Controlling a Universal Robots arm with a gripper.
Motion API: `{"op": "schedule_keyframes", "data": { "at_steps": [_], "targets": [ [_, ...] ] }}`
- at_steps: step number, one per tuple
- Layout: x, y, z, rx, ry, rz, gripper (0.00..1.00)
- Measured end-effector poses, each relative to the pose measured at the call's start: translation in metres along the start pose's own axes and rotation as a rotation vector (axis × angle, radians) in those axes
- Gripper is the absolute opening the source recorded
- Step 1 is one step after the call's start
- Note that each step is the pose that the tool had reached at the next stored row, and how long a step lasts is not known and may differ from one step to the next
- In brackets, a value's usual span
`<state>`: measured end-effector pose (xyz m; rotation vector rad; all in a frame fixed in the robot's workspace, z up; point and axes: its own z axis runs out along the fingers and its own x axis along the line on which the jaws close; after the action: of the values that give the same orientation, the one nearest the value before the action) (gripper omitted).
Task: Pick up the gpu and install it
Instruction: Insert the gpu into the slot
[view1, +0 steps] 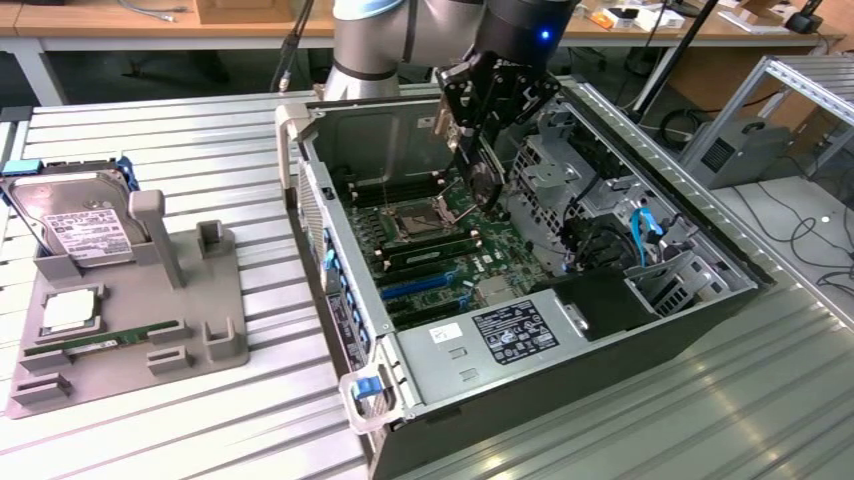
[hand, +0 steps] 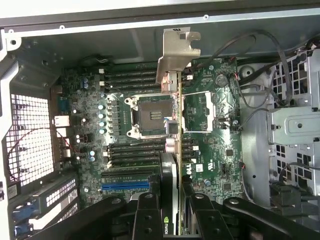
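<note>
Above the motherboard (hand: 215, 150), gpu (hand: 171, 170) in gripper (hand: 175, 200)

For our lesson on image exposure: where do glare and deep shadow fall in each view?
Exterior view: light glares off the ribbed metal table at the exterior view's left. Wrist view: the case's mesh panel washes out white, while the gripper gripping the gpu is dark, in shadow.
</note>
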<state>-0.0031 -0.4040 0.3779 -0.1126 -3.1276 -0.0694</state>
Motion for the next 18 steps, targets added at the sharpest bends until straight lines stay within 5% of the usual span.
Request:
{"op": "schedule_keyframes", "data": {
  "at_steps": [4,18],
  "targets": [
    [0.0,0.0,0.0,0.0002,0.0006,-0.012,0.27],
    [0.0,0.0,0.0,0.0026,0.0088,-0.201,0.27]
  ]
}}
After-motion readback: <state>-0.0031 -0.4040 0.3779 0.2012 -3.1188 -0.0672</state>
